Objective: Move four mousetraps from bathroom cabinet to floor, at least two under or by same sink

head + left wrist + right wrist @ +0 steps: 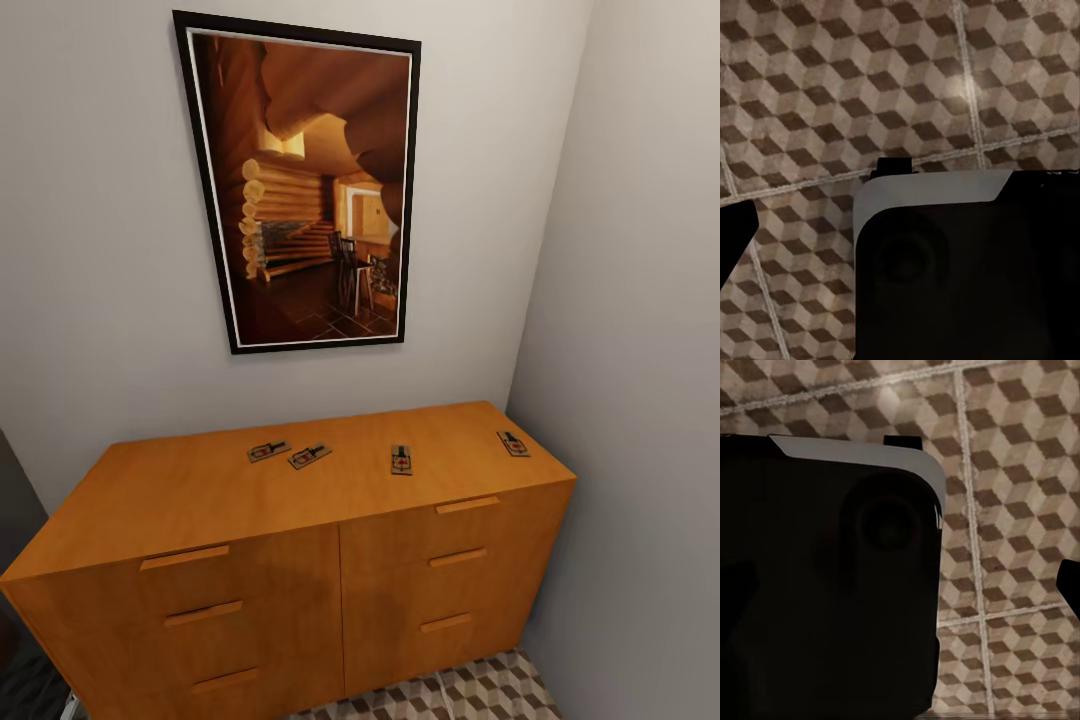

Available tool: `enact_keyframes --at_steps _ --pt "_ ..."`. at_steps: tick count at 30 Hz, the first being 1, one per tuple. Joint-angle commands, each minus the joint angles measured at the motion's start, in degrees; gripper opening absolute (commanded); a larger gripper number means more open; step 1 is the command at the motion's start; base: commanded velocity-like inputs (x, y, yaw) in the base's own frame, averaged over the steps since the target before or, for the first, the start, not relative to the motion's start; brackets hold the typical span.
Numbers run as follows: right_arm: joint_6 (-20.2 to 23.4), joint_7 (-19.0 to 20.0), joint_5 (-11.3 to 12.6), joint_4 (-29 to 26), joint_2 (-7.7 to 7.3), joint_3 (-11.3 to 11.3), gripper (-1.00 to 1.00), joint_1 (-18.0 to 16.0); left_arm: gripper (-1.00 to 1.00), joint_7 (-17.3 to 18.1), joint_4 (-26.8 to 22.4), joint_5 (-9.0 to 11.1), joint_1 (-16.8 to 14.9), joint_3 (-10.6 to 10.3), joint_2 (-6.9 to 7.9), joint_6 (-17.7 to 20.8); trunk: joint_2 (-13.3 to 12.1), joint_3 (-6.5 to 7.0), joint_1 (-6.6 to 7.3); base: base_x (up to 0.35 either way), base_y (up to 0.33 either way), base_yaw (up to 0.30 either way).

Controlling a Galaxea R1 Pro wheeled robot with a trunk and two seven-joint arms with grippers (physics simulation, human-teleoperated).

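Four mousetraps, one cabinet, one framed picture

Four mousetraps are lying on top of one orange-brown cabinet: the first and second just beside each other at 9 o'clock of the row, the third toward the middle, the fourth at 3 o'clock. Six drawer handles are showing on the cabinet front, three per column. One framed picture is hanging at 12 o'clock.

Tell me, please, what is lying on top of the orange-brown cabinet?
Four mousetraps lie on the cabinet top: two close together, one further right, one near the right end. The drawers are closed, so their contents stay hidden.
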State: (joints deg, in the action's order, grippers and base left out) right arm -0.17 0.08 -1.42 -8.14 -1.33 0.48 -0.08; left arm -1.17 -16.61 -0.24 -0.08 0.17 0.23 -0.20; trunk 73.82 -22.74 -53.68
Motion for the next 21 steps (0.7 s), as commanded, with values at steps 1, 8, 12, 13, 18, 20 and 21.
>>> enact_keyframes --at_steps 1,8,12,13,18,20,21 --pt "0.00 0.01 -0.15 -0.04 -0.01 0.04 1.00 -0.01 1.00 -0.12 -0.04 -0.02 -0.01 0.01 0.00 -0.02 0.03 -0.06 0.00 0.000 0.000 0.000" --pt "0.70 -0.02 -0.16 -0.24 0.01 0.01 1.00 -0.01 1.00 -0.13 -0.64 -0.02 -0.01 -0.03 0.03 -0.01 0.03 -0.06 0.00 0.000 0.000 0.000" --pt "0.93 -0.03 -0.16 -0.31 0.01 -0.02 1.00 -0.01 1.00 -0.10 -1.36 -0.02 -0.01 -0.01 0.03 0.02 0.03 -0.06 0.00 0.000 0.000 0.000" --pt "1.02 -0.03 -0.17 -0.40 -0.01 -0.02 1.00 -0.01 1.00 -0.09 -1.68 -0.02 -0.01 -0.01 0.03 0.09 0.03 -0.06 0.00 0.000 0.000 0.000" --pt "1.84 0.00 -0.22 -2.54 -0.06 -0.04 1.00 -0.01 1.00 -0.07 -4.41 -0.04 -0.01 0.00 0.03 1.41 0.03 -0.06 0.00 0.000 0.000 0.000" --pt "2.19 0.00 -0.21 -3.43 -0.06 -0.04 1.00 -0.01 1.00 -0.07 -5.26 -0.05 -0.01 0.00 0.02 1.93 0.03 -0.06 0.00 0.000 0.000 0.000" --pt "2.66 0.00 -0.20 -4.47 -0.06 -0.04 1.00 -0.01 1.00 -0.07 -6.27 -0.07 -0.01 0.00 0.00 2.53 0.03 -0.06 0.00 0.000 0.000 0.000"
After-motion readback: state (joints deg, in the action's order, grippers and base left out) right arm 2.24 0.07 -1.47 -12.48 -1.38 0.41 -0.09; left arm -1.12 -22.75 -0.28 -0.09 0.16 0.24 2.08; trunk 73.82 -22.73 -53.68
